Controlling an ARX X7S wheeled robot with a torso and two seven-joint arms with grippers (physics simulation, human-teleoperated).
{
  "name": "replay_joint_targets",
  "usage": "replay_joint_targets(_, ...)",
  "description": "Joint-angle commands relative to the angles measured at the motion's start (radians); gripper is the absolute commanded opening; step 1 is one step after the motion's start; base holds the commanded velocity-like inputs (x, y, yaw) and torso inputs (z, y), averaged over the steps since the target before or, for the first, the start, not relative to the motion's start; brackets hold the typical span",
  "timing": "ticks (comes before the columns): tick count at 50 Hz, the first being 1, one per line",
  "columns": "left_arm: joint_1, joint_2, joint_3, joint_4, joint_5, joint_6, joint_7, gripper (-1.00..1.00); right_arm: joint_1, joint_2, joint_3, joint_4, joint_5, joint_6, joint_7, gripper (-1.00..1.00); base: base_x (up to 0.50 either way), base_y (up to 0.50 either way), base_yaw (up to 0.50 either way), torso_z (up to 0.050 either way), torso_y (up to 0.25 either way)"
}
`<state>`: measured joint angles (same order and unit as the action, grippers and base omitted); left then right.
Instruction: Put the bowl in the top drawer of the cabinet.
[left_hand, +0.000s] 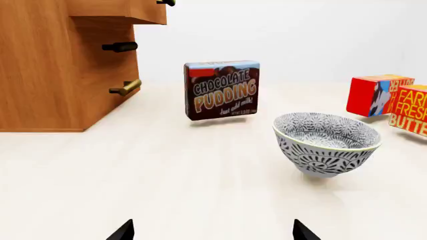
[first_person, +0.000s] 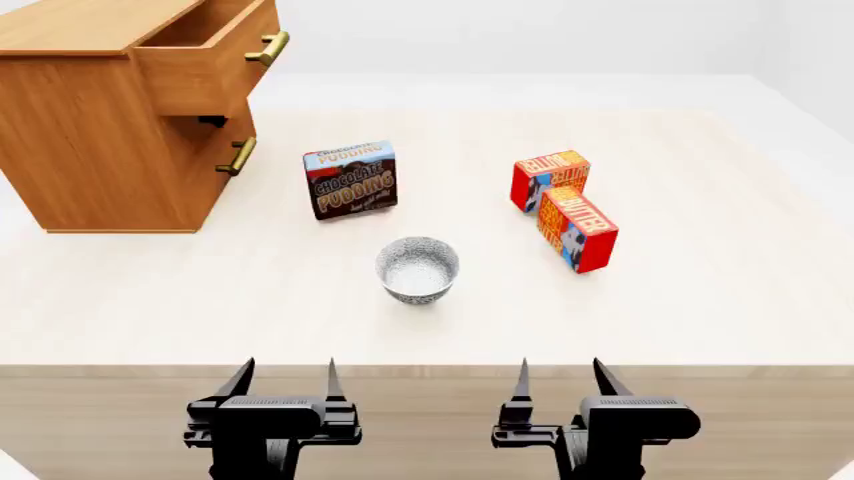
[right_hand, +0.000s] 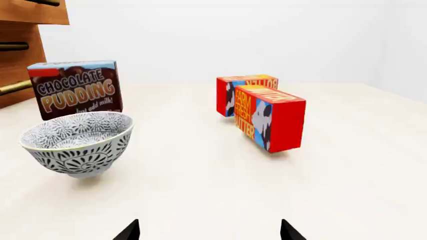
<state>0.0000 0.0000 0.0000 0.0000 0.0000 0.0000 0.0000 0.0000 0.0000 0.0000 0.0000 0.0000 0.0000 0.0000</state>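
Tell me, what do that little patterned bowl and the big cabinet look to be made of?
The bowl looks like glazed ceramic: smooth white surface, dense grey printed pattern, thin pale rim. The cabinet looks like light-brown wood or veneer, with visible grain and a satin finish. Its bar handles look like brass. These are simulator renders, so that is appearance only.

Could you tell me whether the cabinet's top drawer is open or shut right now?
Open. The top drawer juts out past the cabinet front, its hollow interior showing in the head view.
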Motion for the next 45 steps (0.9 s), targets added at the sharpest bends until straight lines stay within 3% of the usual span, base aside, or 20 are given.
replay_joint_targets(1, 0.007, -0.016, 0.016, 0.008, -0.006, -0.004, -0.028, 1.0, -0.012, 0.015, -0.023, -0.018, -0.001, 0.0, 0.033, 1.0, 0.0, 0.0, 0.0, 0.0, 0.0)
replay_joint_targets(7, 0.032, -0.043, 0.028, 0.088, -0.064, -0.113, -0.023, 1.0, -0.053, 0.044, -0.042, -0.128, 0.008, 0.056, 0.061, 1.0, 0.0, 0.0, 0.0, 0.0, 0.0)
replay_joint_targets(12, 0.044, -0.061, 0.039, 0.12, -0.109, -0.122, 0.005, 1.0, -0.051, 0.059, -0.05, -0.127, 0.015, 0.074, 0.072, 1.0, 0.0, 0.0, 0.0, 0.0, 0.0)
replay_joint_targets(19, 0.02, -0.101, 0.085, 0.191, -0.12, -0.215, 0.037, 1.0, -0.032, 0.077, -0.073, -0.175, -0.026, 0.14, 0.106, 1.0, 0.0, 0.0, 0.0, 0.048, 0.0)
replay_joint_targets(35, -0.325, -0.149, 0.095, 0.245, -0.109, -0.555, 0.002, 1.0, 0.212, 0.155, -0.104, -0.378, 0.024, 0.594, 0.012, 1.0, 0.0, 0.0, 0.0, 0.05, 0.0)
replay_joint_targets(45, -0.609, -0.162, 0.067, 0.326, -0.173, -0.883, 0.012, 1.0, 0.412, 0.203, -0.067, -0.533, 0.106, 0.905, -0.066, 1.0, 0.0, 0.0, 0.0, 0.05, 0.0)
